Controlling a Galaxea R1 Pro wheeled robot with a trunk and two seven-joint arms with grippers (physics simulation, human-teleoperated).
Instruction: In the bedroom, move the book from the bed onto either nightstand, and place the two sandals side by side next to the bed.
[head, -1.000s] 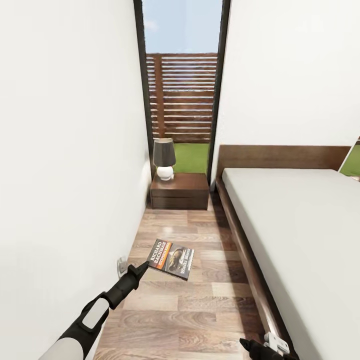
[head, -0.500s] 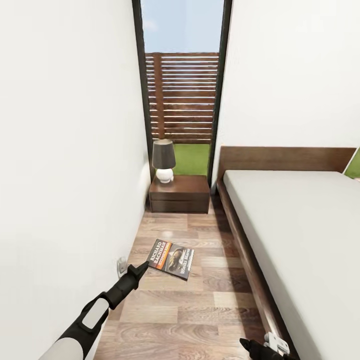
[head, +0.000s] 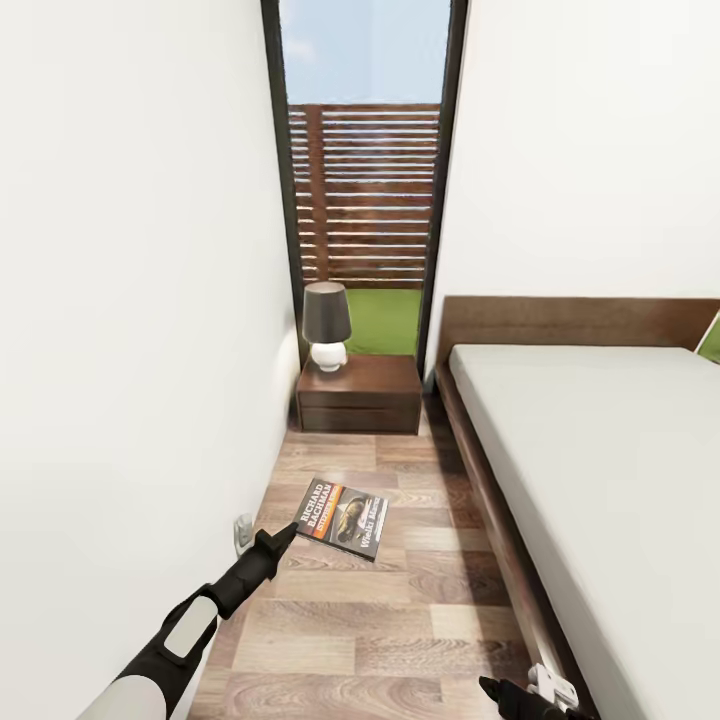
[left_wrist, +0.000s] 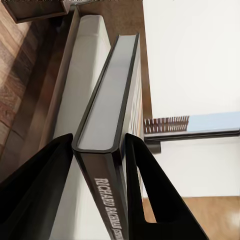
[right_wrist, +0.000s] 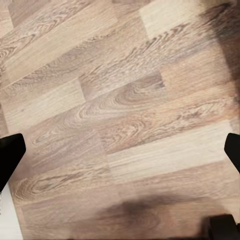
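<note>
Gripping one book (head: 342, 517), left fingers (left_wrist: 50, 185).

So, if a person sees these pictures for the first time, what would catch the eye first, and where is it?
First is the book, held in the air by the left gripper above the wood floor, its fingers closed on the spine end. Ahead stands the tall window, with a nightstand and a lamp below it. The bed with its pale mattress runs along the right side.
</note>
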